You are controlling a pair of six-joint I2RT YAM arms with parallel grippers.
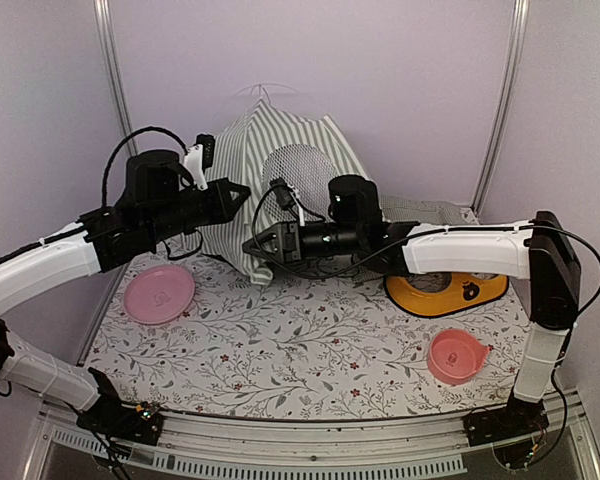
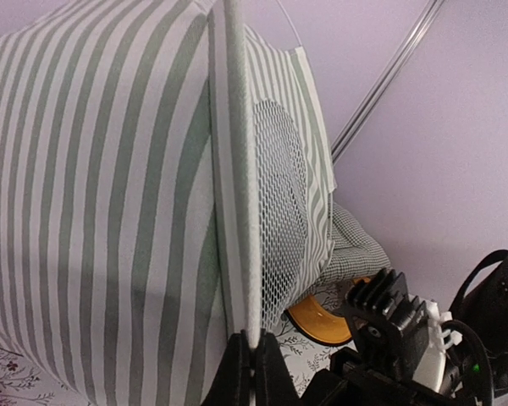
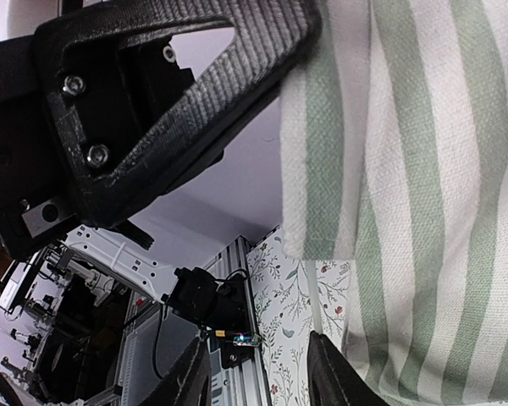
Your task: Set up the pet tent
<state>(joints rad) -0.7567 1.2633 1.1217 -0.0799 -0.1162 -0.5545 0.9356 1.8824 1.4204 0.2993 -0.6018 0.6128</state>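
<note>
At the back of the flowery table cloth (image 1: 300, 340) stands the grey-green and white striped cloth pet tent (image 1: 280, 150), with its white net door facing the front. It looks saggy, so I think it is not set up right yet.

The left gripper (image 2: 254, 348) is pinched tight on a long stiff ridge at the tent's corner. The right gripper (image 3: 258, 372) has its two fingers apart, well above the table beside the tent's cloth. A thin white pole seems to run down just in front of those fingers, but the view is so close that I can't be sure.

To do this step well, the left gripper should hold the ridge firm and not tug hard, or the cloth could slip. The right gripper should close on the cloth, then pull it out gently so the tent spreads wide and stands straight.

I can't read any words or labels. The flat yellow and black thing (image 1: 445, 290) has a small dark picture on it, too tiny to make out.
</note>
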